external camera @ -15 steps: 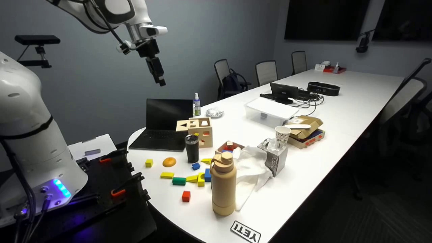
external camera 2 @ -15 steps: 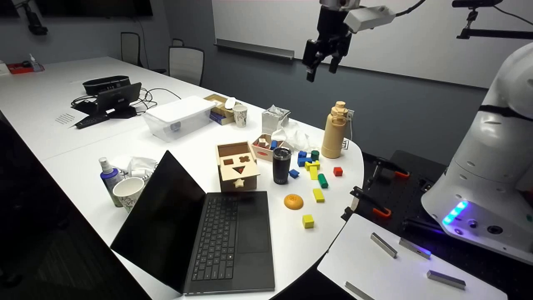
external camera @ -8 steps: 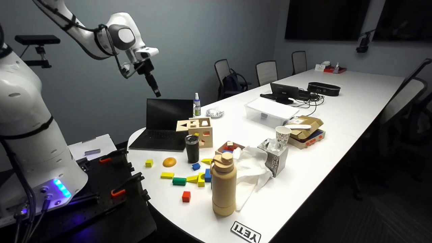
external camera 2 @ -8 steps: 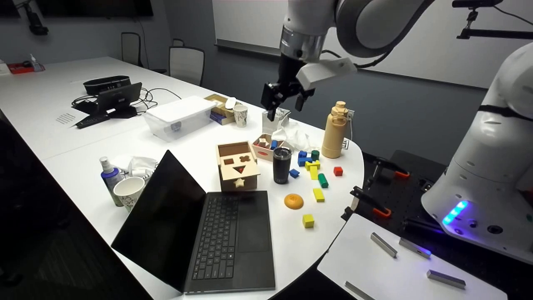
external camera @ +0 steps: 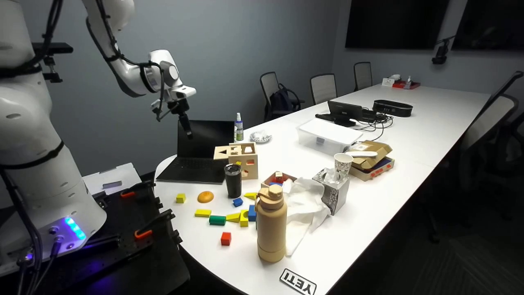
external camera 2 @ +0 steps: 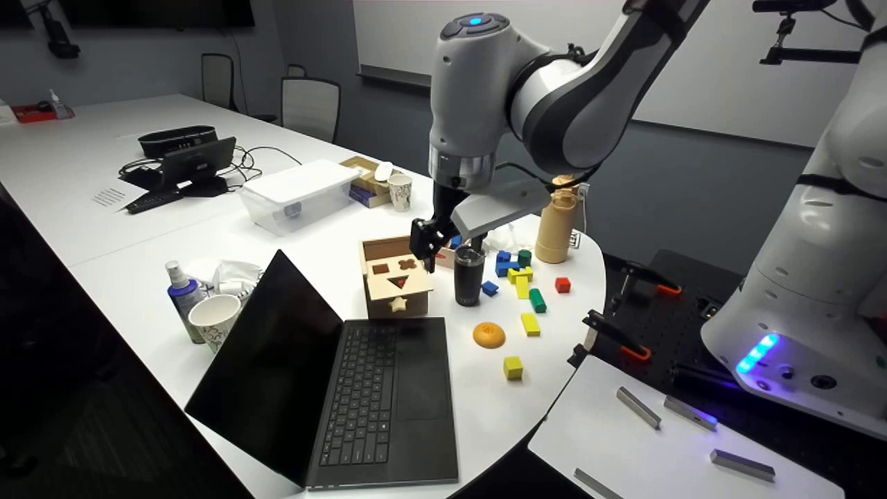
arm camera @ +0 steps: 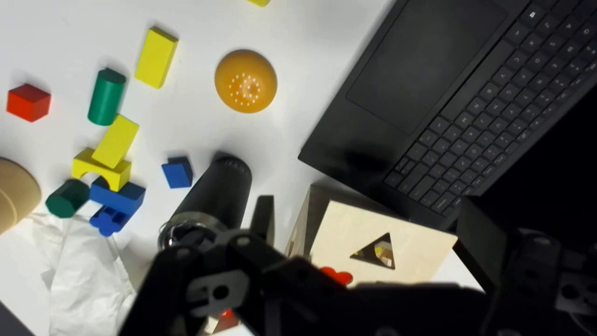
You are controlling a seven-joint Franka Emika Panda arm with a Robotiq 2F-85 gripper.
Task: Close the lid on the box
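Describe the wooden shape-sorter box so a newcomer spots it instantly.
On the white table, find the open black laptop. Beside its short edge, next to the black tumbler, stands the wooden shape-sorter box. Unlike those dark neighbours, it is pale wood, with a triangular hole in a lid that sticks out past one wall.

End effector (arm camera: 371, 224) (spread wide) points downward.

The arm (external camera 2: 475, 97) has lowered the gripper (external camera 2: 454, 255) from high above the table (external camera 2: 332, 270), in both exterior views. In an exterior view the gripper now covers part of the tray (external camera 2: 444, 258), and the arm newly covers part of the bottle (external camera 2: 553, 232).
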